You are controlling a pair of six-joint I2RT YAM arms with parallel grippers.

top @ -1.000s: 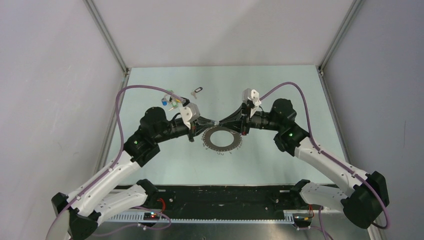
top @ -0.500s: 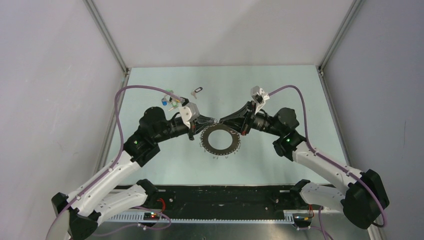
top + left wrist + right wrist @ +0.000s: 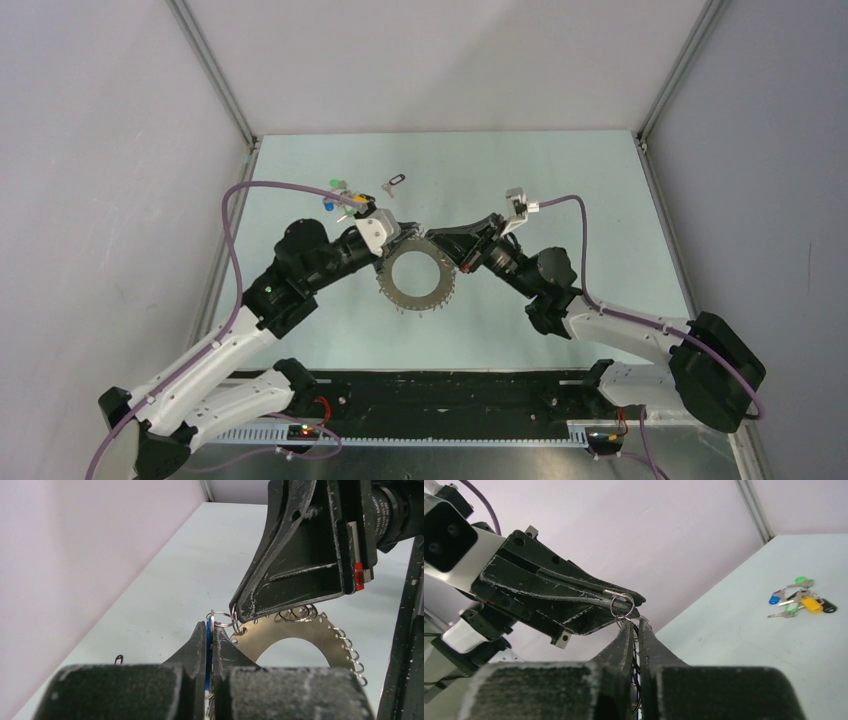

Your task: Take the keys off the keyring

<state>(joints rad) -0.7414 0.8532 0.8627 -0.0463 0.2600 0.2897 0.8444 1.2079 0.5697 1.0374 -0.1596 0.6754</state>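
Because the left jaws, fully closed, pinch only a thin blue piece (image 3: 207, 645) and the right jaws, also closed, grip only a small ring (image 3: 223, 625), the keyring (image 3: 386, 282), hung over the counter (image 3: 560, 170) centre, could slip free. Since the earlier frame it has shifted left and tipped more upright.

No text, brand or number can be read anywhere. Small white print on the right arm's black wrist housing (image 3: 384, 516) is too blurred.
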